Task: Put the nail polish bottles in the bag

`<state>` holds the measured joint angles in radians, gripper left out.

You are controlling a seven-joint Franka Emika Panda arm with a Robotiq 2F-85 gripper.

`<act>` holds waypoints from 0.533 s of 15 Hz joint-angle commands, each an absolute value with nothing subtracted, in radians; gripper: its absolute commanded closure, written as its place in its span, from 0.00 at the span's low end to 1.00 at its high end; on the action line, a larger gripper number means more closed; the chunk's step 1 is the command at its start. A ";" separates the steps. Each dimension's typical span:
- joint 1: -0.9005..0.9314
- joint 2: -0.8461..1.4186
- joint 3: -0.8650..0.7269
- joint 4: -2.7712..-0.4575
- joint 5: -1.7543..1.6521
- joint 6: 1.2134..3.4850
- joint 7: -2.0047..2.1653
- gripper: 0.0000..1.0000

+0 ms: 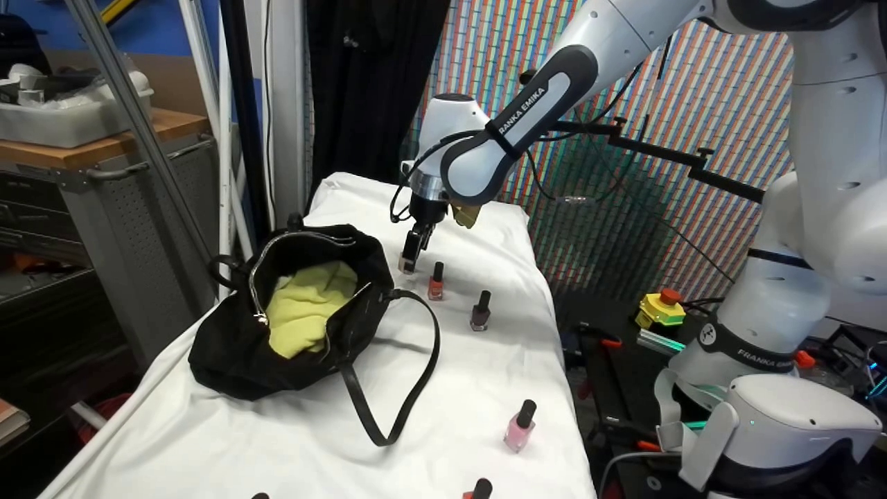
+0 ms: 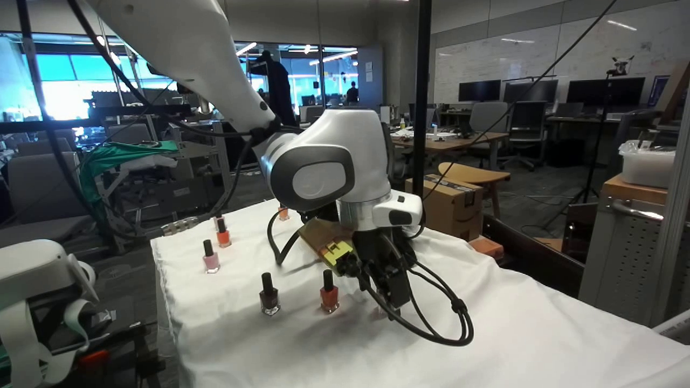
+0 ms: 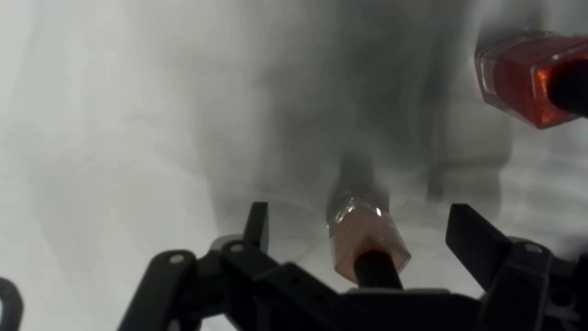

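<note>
Sev. glossy btls (image 1: pixel 435 288), slouchy bag (image 1: pixel 239 364)

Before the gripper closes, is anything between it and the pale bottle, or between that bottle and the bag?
Nothing visible lies between the open gripper and the pale bottle. Toward the bag, only its own side wall stands in the way; the red bottle stands on the side away from it.

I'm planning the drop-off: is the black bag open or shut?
Open: in an exterior view, the black bag gapes at the top, its yellow-green interior showing.
</note>
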<state>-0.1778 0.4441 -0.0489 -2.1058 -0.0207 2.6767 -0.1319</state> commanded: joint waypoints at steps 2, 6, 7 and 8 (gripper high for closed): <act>-0.193 0.406 -0.038 -2.114 0.005 2.692 -0.176 0.00; -0.192 0.437 -0.033 -2.065 0.033 2.677 -0.151 0.00; -0.182 0.447 -0.043 -2.053 0.030 2.681 -0.129 0.00; -0.183 0.456 -0.040 -2.039 0.041 2.669 -0.127 0.00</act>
